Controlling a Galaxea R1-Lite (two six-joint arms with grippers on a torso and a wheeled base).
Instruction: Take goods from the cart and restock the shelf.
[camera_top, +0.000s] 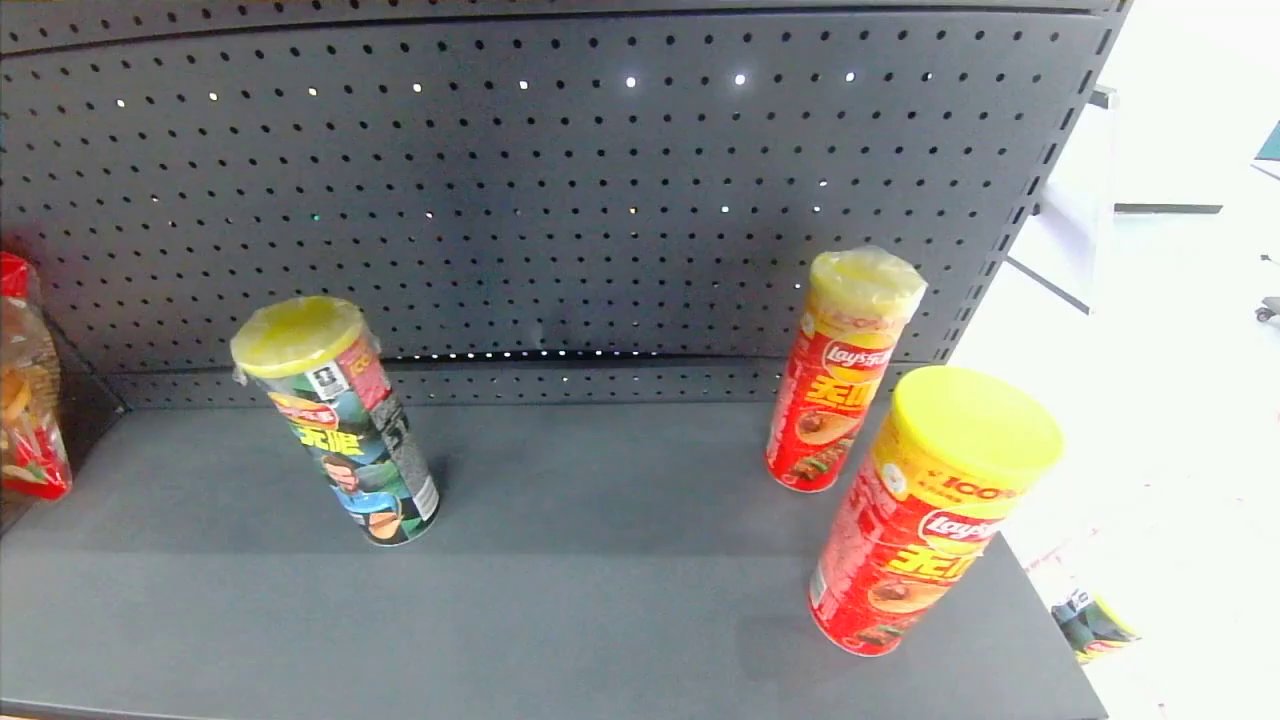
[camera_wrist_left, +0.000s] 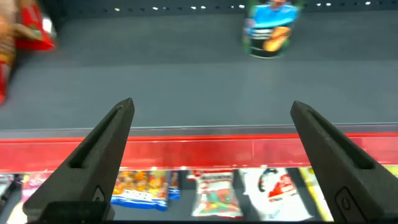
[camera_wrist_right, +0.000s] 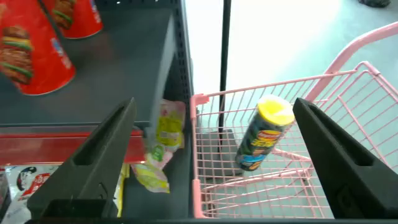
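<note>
Three chip cans stand upright on the dark shelf (camera_top: 600, 560): a dark green one (camera_top: 340, 420) at left, a red one (camera_top: 845, 370) at the back right, and another red one (camera_top: 930, 510) at the front right. To the right of the shelf, a pink wire cart (camera_wrist_right: 348, 74) holds a dark can with a yellow lid (camera_wrist_right: 264, 134). My right gripper (camera_wrist_right: 214, 102) hangs open and empty between the shelf end and the cart. My left gripper (camera_wrist_left: 212, 106) is open and empty in front of the shelf's red edge strip (camera_wrist_left: 199, 149), facing the dark green can (camera_wrist_left: 270, 28).
A pegboard wall (camera_top: 560, 200) backs the shelf. A red snack bag (camera_top: 25, 390) sits at the shelf's far left. Snack packets (camera_wrist_left: 214, 193) fill the lower shelf, and small bags (camera_wrist_right: 161, 143) hang at the shelf's end. The shelf's middle is bare.
</note>
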